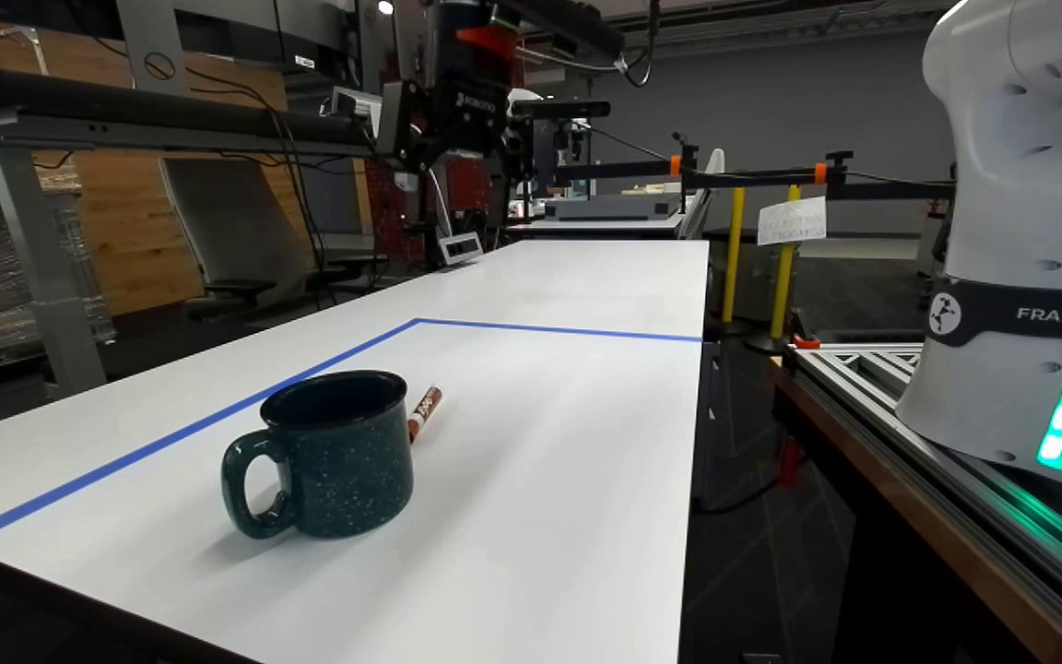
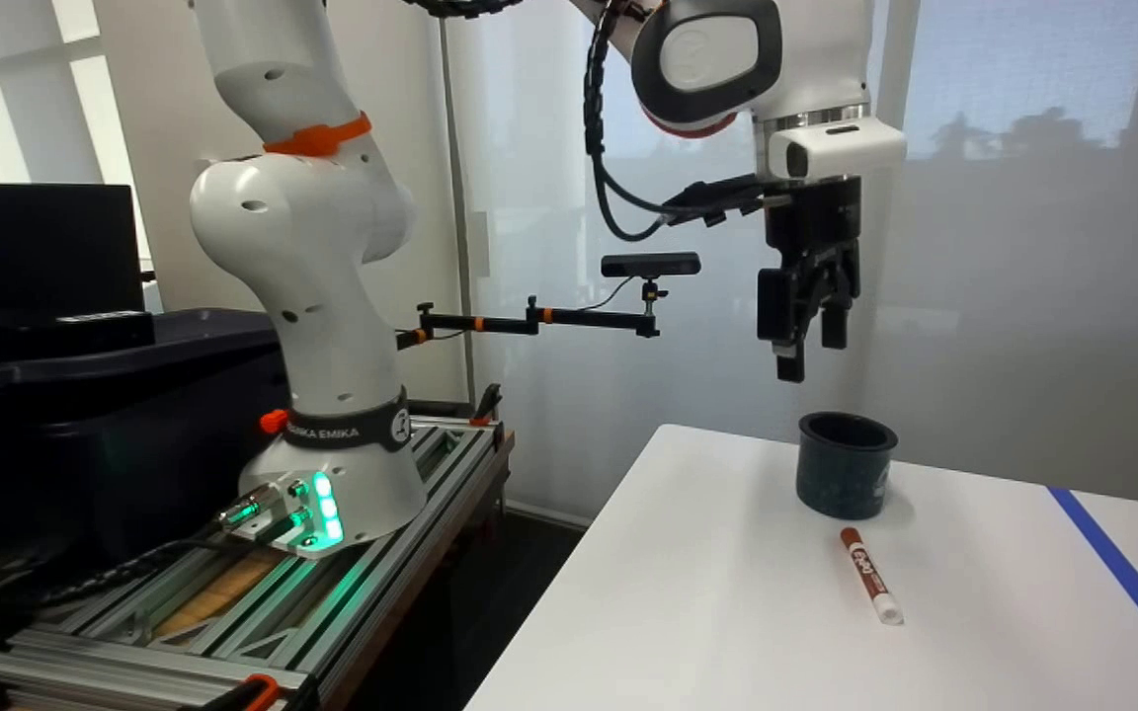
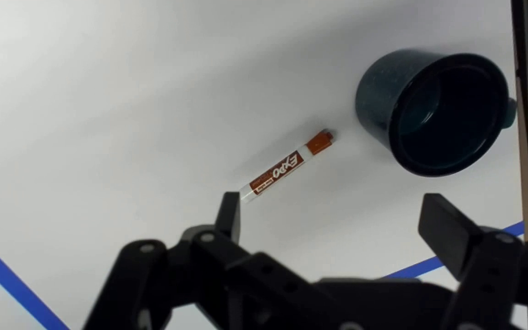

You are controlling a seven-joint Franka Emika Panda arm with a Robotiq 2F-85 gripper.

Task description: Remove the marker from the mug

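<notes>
White surface, crossed by blue tape that presumably bounds the work area; both task items sit inside its corner, likely for that reason. Marker: on the surface, out of the mug, lying on its side, the stable pose for so slim a thing, though a nudge could probably roll it. Its red-brown cap points toward the mug, near but apart in the wrist view. Mug: standing upright, handle on the far side from the marker, leaving the facing side plain. Jaws: spread wide, holding nothing, well above the surface. Judgement: removal looks complete; wide, high jaws suit a scene with no grasp left to make. Next move, if any, should simply avoid both items.
</notes>
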